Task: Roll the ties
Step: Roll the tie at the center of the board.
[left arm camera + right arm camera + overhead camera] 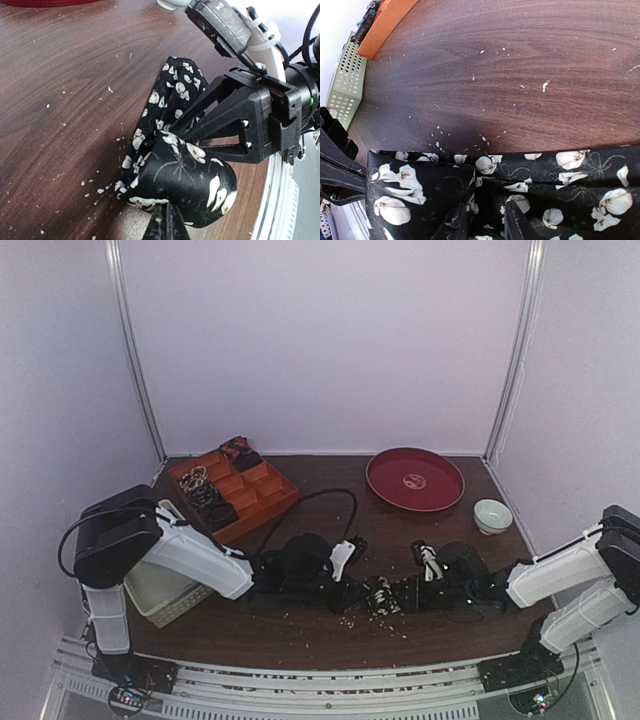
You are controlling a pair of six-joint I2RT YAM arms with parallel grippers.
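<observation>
A black tie (381,596) with white flowers lies near the table's front middle, between both grippers. In the left wrist view the tie (175,165) is partly coiled. My left gripper (167,222) is shut on the coil's lower edge. My right gripper (176,135) comes in from the right, and its fingers close into the tie's fold. In the right wrist view the tie (530,175) runs flat across the bottom, with fabric between the right gripper's (482,215) fingers. A wrist camera sticks up by the right arm. Rolled ties (205,495) sit in the orange tray (262,502).
A red plate (415,480) and a small white bowl (492,515) stand at the back right. A white slatted basket (160,590) sits under the left arm, and also shows in the right wrist view (342,85). White crumbs (350,620) dot the wood. A black cable (315,498) arcs behind the left gripper.
</observation>
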